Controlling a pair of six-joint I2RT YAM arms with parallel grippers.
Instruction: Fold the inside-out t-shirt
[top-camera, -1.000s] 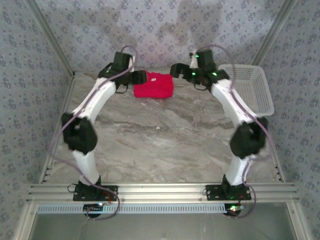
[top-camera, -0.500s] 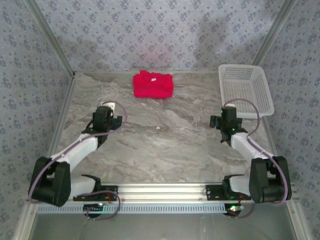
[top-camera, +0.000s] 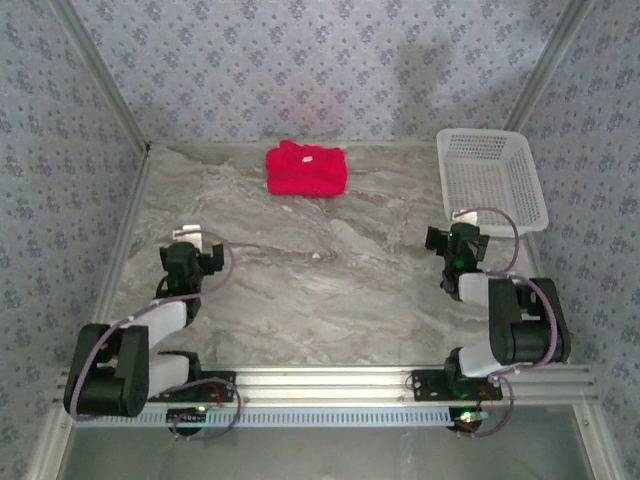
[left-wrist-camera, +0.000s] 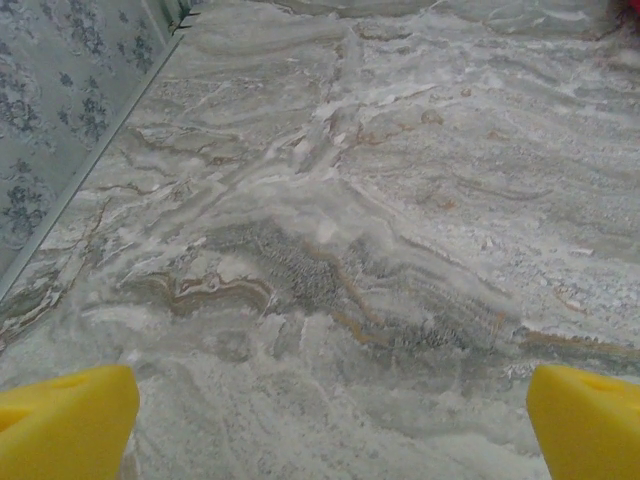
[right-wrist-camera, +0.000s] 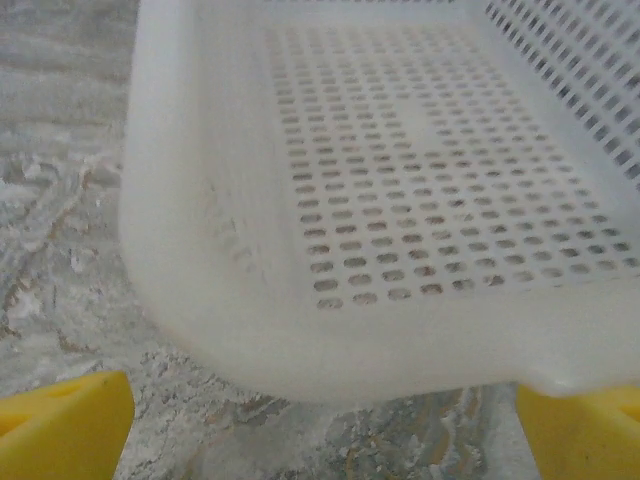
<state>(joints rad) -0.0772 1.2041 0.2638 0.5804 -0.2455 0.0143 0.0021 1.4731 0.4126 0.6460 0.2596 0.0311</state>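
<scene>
A: Shirt (top-camera: 306, 170), position?
B: Far edge of the counter (top-camera: 330, 290), left of the basket (top-camera: 490, 175) and well apart from it. It lies as a compact red block with the tag (top-camera: 308, 156) on top. Nothing touches it.
A: Pincers?
B: Left pincer (top-camera: 190, 250) is low over bare counter near the left wall, jaws wide, nothing between them. Right pincer (top-camera: 455, 240) is just before the basket's near wall, likewise wide and empty. Both arms sit tucked close to their bases, well apart from the shirt.
A: Step in hand?
B: Judged: the fold looks complete and the arms are in a rest posture. The block's edges look slightly lumpy. Cannot tell how square it is from above.
A: Next move?
B: Probably none needed. If a tidy-up is wanted, an arm must reach the full depth of the counter and pinch the top layer only, so the stack is not dragged open.
</scene>
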